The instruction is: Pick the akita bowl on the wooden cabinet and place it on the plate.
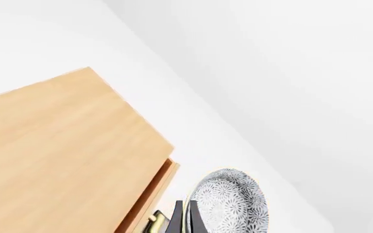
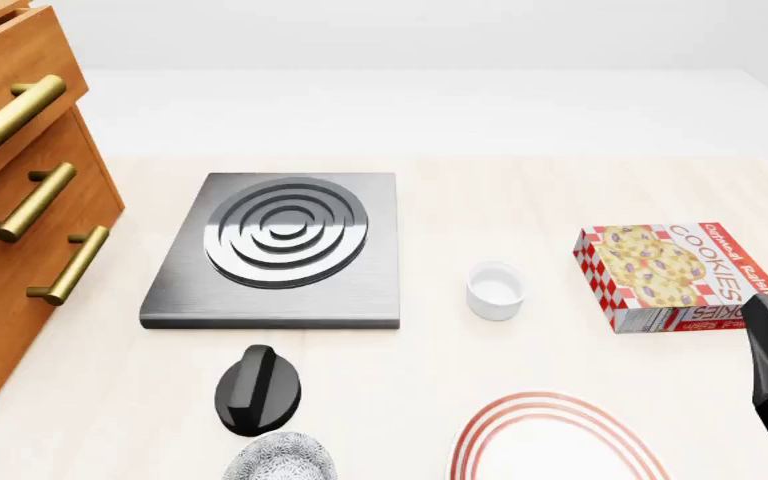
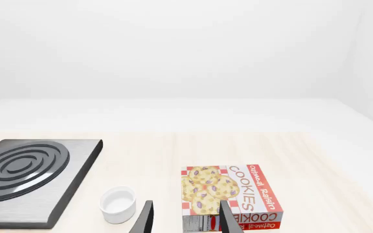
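The left end effector (image 1: 183, 221) pinches the rim of the akita bowl (image 1: 230, 204), with one finger on each side of the bowl wall. The bowl is held up in the air, just beside the top of the wooden cabinet (image 1: 63, 155). In the front view, the bowl shows at the bottom edge, left of the plate (image 2: 558, 445) on the tabletop (image 2: 491, 200). The right end effector (image 3: 185, 221) is spread apart and holds nothing, near the cookie box (image 3: 232, 194).

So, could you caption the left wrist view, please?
Left gripper holding the akita bowl beside the wooden cabinet.
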Controlling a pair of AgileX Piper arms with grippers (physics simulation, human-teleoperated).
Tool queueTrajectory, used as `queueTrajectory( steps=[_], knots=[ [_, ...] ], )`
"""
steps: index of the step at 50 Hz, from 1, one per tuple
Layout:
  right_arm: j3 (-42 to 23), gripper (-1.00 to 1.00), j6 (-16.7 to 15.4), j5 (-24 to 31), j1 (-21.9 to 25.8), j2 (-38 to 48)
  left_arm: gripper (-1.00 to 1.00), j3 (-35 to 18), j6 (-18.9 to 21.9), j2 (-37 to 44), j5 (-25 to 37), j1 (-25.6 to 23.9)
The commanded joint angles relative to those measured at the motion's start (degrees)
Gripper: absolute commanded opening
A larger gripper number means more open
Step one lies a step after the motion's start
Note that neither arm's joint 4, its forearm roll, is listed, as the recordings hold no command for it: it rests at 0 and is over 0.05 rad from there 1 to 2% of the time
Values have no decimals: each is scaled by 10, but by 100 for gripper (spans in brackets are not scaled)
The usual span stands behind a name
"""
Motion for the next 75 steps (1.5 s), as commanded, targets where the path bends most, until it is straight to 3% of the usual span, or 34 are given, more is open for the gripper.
queueTrajectory(
  steps=[1, 23, 50, 75],
  knots=[
    [0, 100, 0, 0, 0, 0, -100, -25, 7, 8, 2, -38],
    [0, 100, 0, 0, 0, 0, -100, -59, 10, 24, 13, -93],
    [0, 100, 0, 0, 0, 0, -100, -110, 17, 63, 18, -195],
    [0, 100, 0, 0, 0, 0, -100, -104, 7, 60, 11, -264]
  ],
)
